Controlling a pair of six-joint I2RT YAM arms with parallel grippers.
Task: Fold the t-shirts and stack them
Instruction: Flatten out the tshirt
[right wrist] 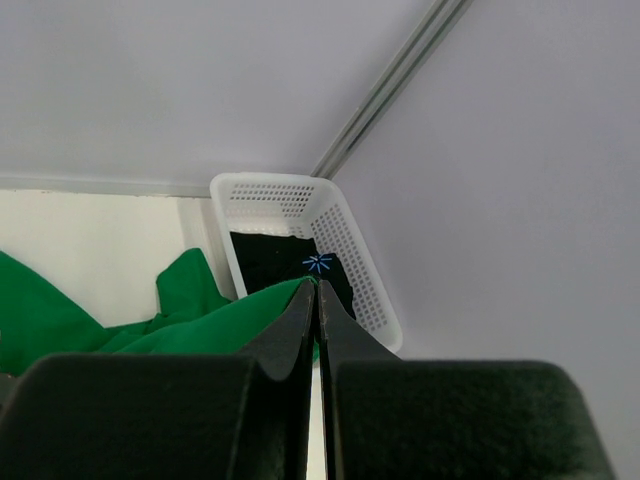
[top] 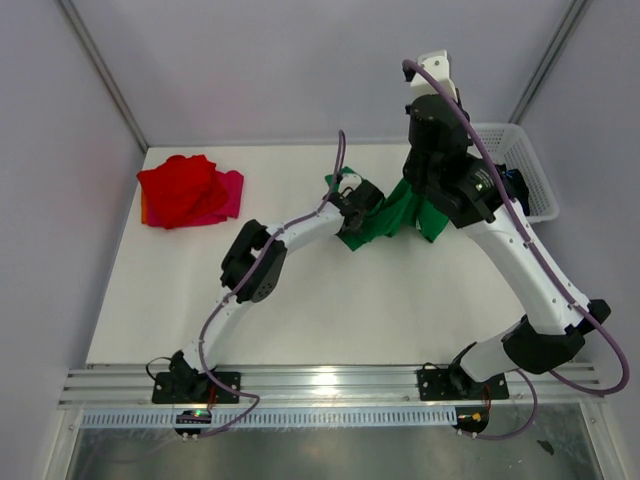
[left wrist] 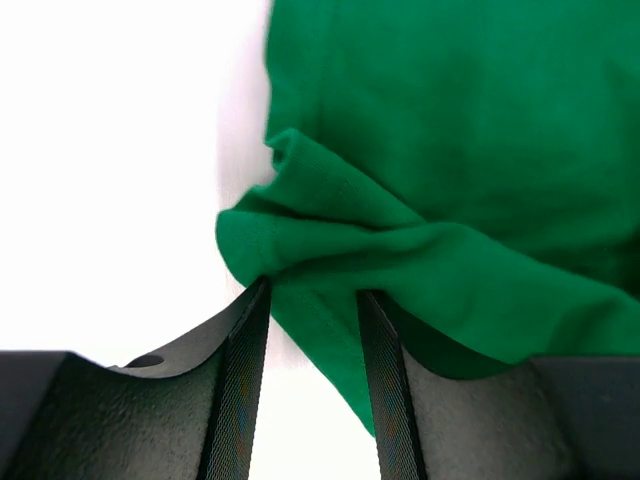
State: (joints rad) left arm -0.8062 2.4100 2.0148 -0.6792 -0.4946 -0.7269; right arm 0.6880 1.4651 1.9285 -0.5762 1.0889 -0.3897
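Right gripper (right wrist: 318, 292), black t-shirt (right wrist: 262, 262), blue starburst (right wrist: 319, 264)

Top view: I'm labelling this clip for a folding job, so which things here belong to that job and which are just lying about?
Belong to the job:
- green t-shirt, mid-table between the arms
- red t-shirt, far left
- magenta-pink t-shirt, under the red one
- black t-shirt, inside the basket

Just there:
- white basket, far right corner
- table
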